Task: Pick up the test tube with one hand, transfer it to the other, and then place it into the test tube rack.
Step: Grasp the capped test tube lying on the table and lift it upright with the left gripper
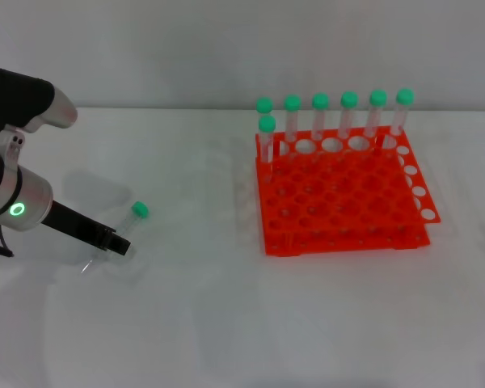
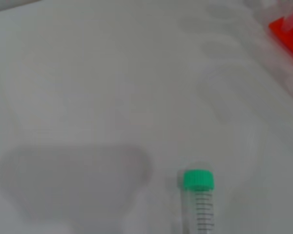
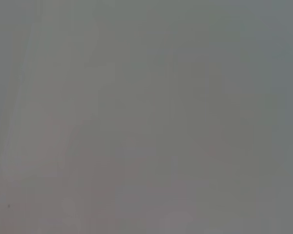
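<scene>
Reaching in from the near left of the white bench (image 1: 226, 323), the left arm's black claw (image 1: 113, 242) sits low beside the slim clear plastic test tube with the round green screw cap (image 1: 135, 214). The tube lies on the bench, cap pointing away from the robot and its body running back toward the claw's tip. From the head view I cannot tell how far the claw is spread or whether it touches the tube; it seems to hold nothing yet.

The step in hand looks like the first pick. It would go best with the claw centred across the clear barrel just below the cap, closing squarely so the round tube does not roll aside, and leaving the cap end free for the other claw to take.

Bare bench lies all around the tube. Well apart to the right stands the bright orange-red square plastic rack (image 1: 343, 202), seven green-capped tubes (image 1: 349, 109) along its far rows and many nearer holes free. The right arm is out of sight.
</scene>
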Controlling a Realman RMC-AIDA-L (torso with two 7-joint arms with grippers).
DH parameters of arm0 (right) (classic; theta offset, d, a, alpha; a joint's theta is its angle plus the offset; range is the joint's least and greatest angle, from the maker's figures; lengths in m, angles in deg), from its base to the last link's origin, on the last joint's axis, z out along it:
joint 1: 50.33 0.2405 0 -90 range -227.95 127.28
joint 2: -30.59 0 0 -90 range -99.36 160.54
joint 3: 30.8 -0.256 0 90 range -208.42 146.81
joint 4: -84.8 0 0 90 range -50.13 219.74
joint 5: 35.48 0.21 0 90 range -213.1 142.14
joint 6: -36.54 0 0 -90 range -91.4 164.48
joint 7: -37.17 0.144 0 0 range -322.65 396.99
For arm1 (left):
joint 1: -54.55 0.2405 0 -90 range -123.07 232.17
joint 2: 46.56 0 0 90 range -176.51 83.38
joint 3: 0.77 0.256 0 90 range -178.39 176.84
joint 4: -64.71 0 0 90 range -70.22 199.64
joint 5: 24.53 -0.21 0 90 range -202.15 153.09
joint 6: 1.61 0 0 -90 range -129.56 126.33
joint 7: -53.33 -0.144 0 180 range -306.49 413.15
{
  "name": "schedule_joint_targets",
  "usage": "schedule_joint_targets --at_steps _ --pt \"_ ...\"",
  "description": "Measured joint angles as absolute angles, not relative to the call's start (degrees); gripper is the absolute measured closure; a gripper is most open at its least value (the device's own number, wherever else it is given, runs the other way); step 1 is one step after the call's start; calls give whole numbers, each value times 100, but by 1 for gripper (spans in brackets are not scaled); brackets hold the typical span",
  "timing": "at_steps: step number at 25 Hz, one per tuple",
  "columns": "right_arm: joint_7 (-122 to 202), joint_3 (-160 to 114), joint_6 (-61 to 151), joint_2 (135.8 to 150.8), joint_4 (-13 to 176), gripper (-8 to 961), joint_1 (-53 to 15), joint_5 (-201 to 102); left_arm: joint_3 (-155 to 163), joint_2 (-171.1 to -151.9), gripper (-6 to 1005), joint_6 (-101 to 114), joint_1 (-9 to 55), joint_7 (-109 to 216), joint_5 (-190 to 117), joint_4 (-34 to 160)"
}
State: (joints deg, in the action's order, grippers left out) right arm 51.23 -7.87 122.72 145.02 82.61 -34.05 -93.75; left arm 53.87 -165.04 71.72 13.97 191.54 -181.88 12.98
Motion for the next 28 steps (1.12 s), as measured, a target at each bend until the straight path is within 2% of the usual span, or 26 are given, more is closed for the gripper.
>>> schedule_joint_targets --at_steps 2,10,28 --pt "5123 -787 12268 14502 8261 101 -3401 -9375 5378 -16517 477 7169 1396 19159 -18260 1302" --pt "5123 -787 12256 14502 8272 102 -3410 -9375 5376 -16526 480 7168 1433 19173 -18316 1312" --pt "5123 -787 12233 14502 8305 103 -3374 -9375 5357 -16485 585 6998 1412 19208 -18330 1398"
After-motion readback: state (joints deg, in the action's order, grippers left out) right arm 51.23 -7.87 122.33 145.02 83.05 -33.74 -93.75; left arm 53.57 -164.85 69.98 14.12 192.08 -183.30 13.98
